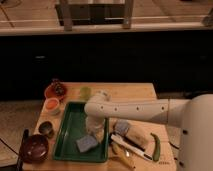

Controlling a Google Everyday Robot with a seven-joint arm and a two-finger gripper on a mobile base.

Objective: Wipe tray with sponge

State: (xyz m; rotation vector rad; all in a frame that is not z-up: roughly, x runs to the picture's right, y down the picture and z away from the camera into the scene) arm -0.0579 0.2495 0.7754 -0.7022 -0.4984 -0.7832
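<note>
The dark green tray (pixel 67 137) lies on the left half of the wooden table. The blue-grey sponge (pixel 86 143) lies flat in the tray near its front right corner. My white arm reaches in from the right and bends down into the tray. My gripper (pixel 95 131) hangs over the tray's right side, just above and behind the sponge, touching or nearly touching it. The forearm hides part of the tray's right rim.
Left of the tray stand a red bowl (pixel 55 91), an orange cup (pixel 51 105), a small dark cup (pixel 46 129) and a maroon bowl (pixel 34 148). Right of it lie a beige block with a grey-blue piece (pixel 129 132), a green pepper (pixel 157 147) and a yellow item (pixel 122 156).
</note>
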